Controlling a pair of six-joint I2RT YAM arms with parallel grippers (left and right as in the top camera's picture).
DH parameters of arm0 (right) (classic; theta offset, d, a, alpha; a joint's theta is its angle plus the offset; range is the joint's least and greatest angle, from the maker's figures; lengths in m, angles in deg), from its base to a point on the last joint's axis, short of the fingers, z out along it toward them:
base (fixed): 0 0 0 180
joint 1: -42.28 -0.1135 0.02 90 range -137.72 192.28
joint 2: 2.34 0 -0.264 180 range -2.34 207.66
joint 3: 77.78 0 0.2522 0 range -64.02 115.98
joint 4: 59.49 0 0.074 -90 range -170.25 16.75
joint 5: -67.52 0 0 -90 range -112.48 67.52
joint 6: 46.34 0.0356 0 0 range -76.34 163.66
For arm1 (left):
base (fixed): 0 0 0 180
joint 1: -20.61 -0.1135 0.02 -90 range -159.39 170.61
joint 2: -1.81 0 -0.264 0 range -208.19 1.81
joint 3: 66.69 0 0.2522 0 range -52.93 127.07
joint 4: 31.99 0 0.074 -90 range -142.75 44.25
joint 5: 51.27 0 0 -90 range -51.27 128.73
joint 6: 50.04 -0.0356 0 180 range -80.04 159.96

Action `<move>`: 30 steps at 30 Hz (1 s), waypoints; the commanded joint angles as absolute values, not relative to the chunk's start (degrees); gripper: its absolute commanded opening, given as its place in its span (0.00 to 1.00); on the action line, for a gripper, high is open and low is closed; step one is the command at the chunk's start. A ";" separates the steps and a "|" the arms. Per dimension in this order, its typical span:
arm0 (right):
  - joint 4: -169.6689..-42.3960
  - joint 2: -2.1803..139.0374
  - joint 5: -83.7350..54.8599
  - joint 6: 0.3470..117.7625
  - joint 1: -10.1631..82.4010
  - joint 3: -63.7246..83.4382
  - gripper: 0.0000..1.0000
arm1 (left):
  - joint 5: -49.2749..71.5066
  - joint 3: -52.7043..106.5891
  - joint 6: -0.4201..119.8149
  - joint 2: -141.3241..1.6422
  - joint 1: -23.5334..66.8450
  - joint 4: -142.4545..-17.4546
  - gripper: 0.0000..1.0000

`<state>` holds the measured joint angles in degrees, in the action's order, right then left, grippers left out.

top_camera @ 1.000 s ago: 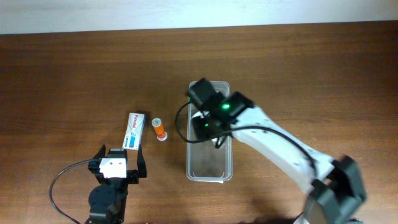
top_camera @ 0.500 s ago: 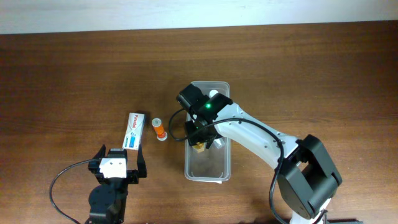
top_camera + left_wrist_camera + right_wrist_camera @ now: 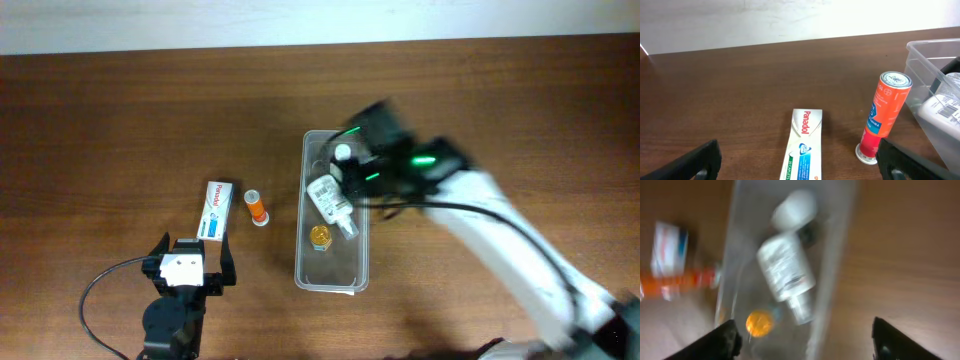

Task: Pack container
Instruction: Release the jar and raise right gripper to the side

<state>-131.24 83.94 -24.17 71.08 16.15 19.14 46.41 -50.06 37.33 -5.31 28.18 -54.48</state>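
The clear container lies lengthwise at mid-table. In it are a white bottle, a white round cap and a small yellow-capped item. My right gripper, blurred by motion, hovers over the container's far right rim. It is open and empty, with the bottle and yellow item below it. My left gripper rests open near the table's front edge. A white Panadol box lies just ahead of it, and an orange tube stands to the right.
The Panadol box and orange tube sit left of the container, whose wall shows at the right of the left wrist view. The left arm's black cable loops at the front left. A pale wall runs along the table's back edge.
My right gripper has opened and let go of the yellow-capped item, which now lies in the container. That arm has swung back and to the right. The left arm has not moved.
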 commanded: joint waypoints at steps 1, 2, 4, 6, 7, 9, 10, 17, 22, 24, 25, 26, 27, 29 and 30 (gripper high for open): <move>-132.58 77.40 -27.48 71.62 25.22 19.55 0.93 | 46.00 -50.39 36.43 -4.87 27.94 -54.31 1.00; -133.17 75.81 -27.45 71.62 29.42 19.55 0.98 | 46.00 -50.39 36.43 -4.87 27.94 -54.31 0.99; -134.00 74.38 -27.13 71.64 34.93 19.55 0.99 | 46.00 -50.39 36.43 -4.87 27.94 -54.31 0.99; -134.48 73.79 -25.16 71.60 40.11 19.55 0.98 | 46.00 -50.39 36.41 -4.87 27.94 -54.31 0.99; -134.85 73.77 -23.43 71.62 42.60 19.55 0.98 | 46.00 -50.39 36.41 -4.87 27.94 -54.31 0.99; -135.73 74.03 -20.83 71.62 45.88 19.55 0.99 | 46.00 -50.39 36.41 -4.87 27.94 -54.31 0.99; -136.16 74.19 -20.26 71.60 47.04 19.55 0.98 | 46.00 -50.39 36.43 -4.87 27.94 -54.31 0.99; -137.58 75.19 -20.11 71.60 49.57 19.55 0.99 | 46.00 -50.39 36.43 -4.87 27.94 -54.31 1.00; -137.56 75.28 -20.09 71.60 49.44 19.55 0.98 | 46.00 -50.39 36.43 -4.87 27.94 -54.31 0.99; -137.56 75.28 -20.09 71.60 49.44 19.55 0.98 | 45.96 -50.39 36.43 -4.87 27.94 -54.13 0.99; -137.56 75.28 -20.09 71.60 49.44 19.55 0.98 | 45.96 -50.39 36.43 -4.87 27.94 -54.13 0.99; -137.56 75.28 -20.11 71.60 49.44 19.55 0.98 | 45.96 -50.39 36.43 -4.87 27.94 -54.11 0.99; -137.56 75.28 -20.11 71.60 49.44 19.55 0.98 | 45.96 -50.39 36.43 -4.87 27.94 -53.85 1.00; -137.56 75.28 -20.11 71.60 49.44 19.55 0.98 | 45.96 -50.39 36.43 -4.87 27.94 -53.87 0.99; -137.56 75.28 -20.11 71.60 49.44 19.55 0.98 | 45.78 -50.39 36.43 -4.87 27.94 -54.11 0.99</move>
<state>-137.56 75.08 -20.83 71.58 49.27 19.18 46.39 -50.06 37.33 -5.31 28.18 -54.26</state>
